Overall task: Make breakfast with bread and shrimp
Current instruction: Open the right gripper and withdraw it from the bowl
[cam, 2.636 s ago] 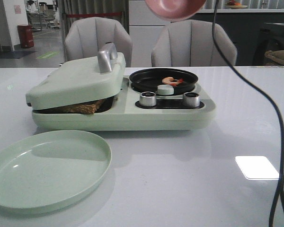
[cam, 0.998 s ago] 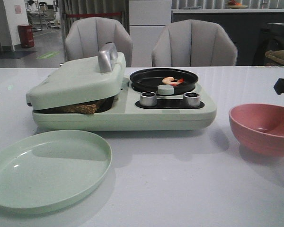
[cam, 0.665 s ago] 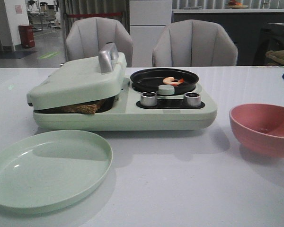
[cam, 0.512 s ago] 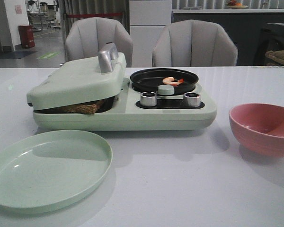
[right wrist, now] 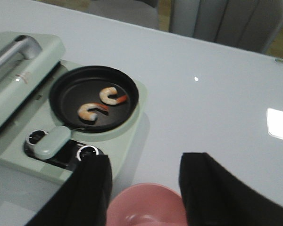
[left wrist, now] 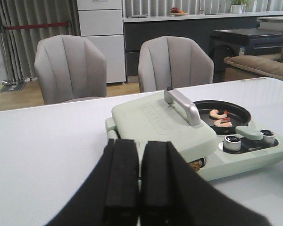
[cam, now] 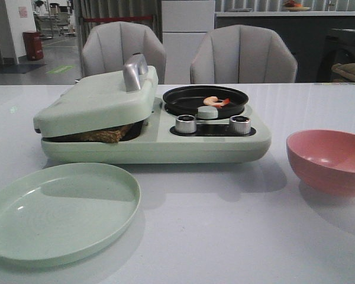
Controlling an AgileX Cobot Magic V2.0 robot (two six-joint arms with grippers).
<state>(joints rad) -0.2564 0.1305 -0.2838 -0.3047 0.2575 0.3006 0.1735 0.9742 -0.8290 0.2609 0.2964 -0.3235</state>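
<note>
The bread [cam: 103,135] lies under the shut lid of the green breakfast maker [cam: 165,145]; only its brown edge shows, also in the left wrist view [left wrist: 196,165]. Two pale orange shrimp [right wrist: 112,95] [right wrist: 91,111] lie in the black pan [right wrist: 68,92]; the front view shows shrimp [cam: 215,101] there too. My left gripper [left wrist: 139,146] is shut with nothing between its pads, back from the maker's left end. My right gripper [right wrist: 144,162] is open above the pink bowl [right wrist: 146,207]. Neither gripper shows in the front view.
A pale green plate [cam: 59,210] sits in front of the maker, near the table's front edge. The pink bowl [cam: 328,161] stands on the table to the maker's right. Two knobs [cam: 185,123] [cam: 239,124] face front. Grey chairs [cam: 242,56] stand behind the table.
The pink bowl, held high at first, came down onto the table at the right. My right gripper let go of it and left the front view.
</note>
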